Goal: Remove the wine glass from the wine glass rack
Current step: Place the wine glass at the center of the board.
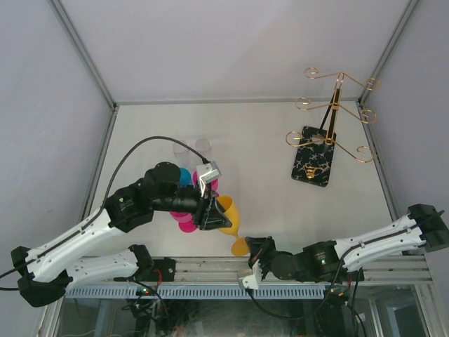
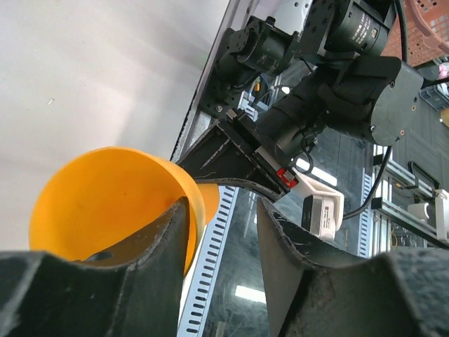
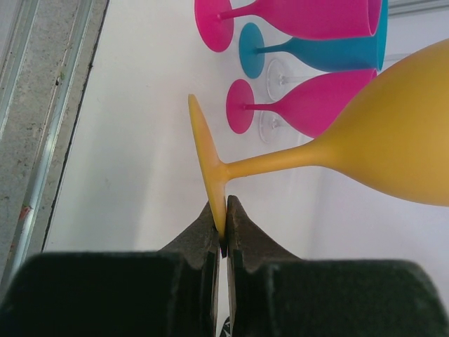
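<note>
A yellow wine glass (image 1: 229,214) (image 3: 393,147) lies tilted near the table's front edge, off the rack. My right gripper (image 1: 251,260) (image 3: 224,225) is shut on the rim of the glass's foot. My left gripper (image 1: 210,210) (image 2: 224,210) is at the bowl's mouth (image 2: 105,196). One finger sits inside against the wall, the other stands apart outside, so the jaws are open around the rim. The wine glass rack (image 1: 330,116), gold wire on a black marbled base (image 1: 312,158), stands at the back right with nothing on its arms.
Several other glasses lie behind the left gripper: pink ones (image 3: 309,17) (image 3: 309,105), a blue one (image 3: 316,56) and two clear ones (image 1: 198,147). A slotted metal rail (image 1: 316,270) runs along the near edge. Enclosure walls with metal posts surround the table.
</note>
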Motion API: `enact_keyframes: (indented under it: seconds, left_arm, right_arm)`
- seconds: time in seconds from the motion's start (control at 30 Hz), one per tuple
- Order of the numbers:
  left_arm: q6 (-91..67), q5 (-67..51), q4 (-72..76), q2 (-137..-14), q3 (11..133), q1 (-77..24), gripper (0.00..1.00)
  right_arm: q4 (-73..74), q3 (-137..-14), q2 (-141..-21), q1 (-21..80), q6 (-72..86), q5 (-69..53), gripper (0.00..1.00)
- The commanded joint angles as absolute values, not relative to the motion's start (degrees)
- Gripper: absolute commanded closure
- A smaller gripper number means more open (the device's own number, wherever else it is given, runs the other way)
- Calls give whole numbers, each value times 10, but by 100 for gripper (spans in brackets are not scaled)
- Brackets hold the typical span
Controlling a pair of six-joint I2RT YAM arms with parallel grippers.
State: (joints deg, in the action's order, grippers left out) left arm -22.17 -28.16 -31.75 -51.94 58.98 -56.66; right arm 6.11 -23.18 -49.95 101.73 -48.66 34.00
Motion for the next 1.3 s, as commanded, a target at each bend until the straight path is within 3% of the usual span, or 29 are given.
enact_keyframes:
  seconds: [0.0, 0.13, 0.3, 0.4, 0.6, 0.7, 0.8, 1.1, 1.27]
  left_arm:
    - [-211, -331, -323, -513, 610, -570, 55]
    - [-207, -335, -325, -513, 610, -570, 57]
    - [-196, -329, -326, -516, 604, -570, 48]
    - [-184, -353, -334, -527, 600, -569, 49]
    - [-183, -340, -328, -530, 601, -570, 77]
    - [-187, -325, -324, -524, 602, -570, 95]
    - [-189, -309, -323, -518, 602, -569, 100]
    - [-190, -270, -340, -515, 616, -569, 100]
    - [-166, -140, -459, -544, 666, -570, 100]
  right_arm:
    - [32, -233, -483, 1016, -482, 365, 100]
    - [38, -232, -482, 1015, -478, 367, 100]
    - [38, -232, -478, 1015, -488, 371, 100]
    - [28, -228, -472, 1015, -496, 377, 100]
    - [27, -223, -468, 1015, -484, 385, 100]
    - [32, -222, -468, 1015, -468, 387, 100]
    - [33, -222, -470, 1015, -450, 384, 100]
    - [31, -223, -466, 1023, -418, 390, 73]
    - [55, -235, -458, 1067, -367, 429, 57]
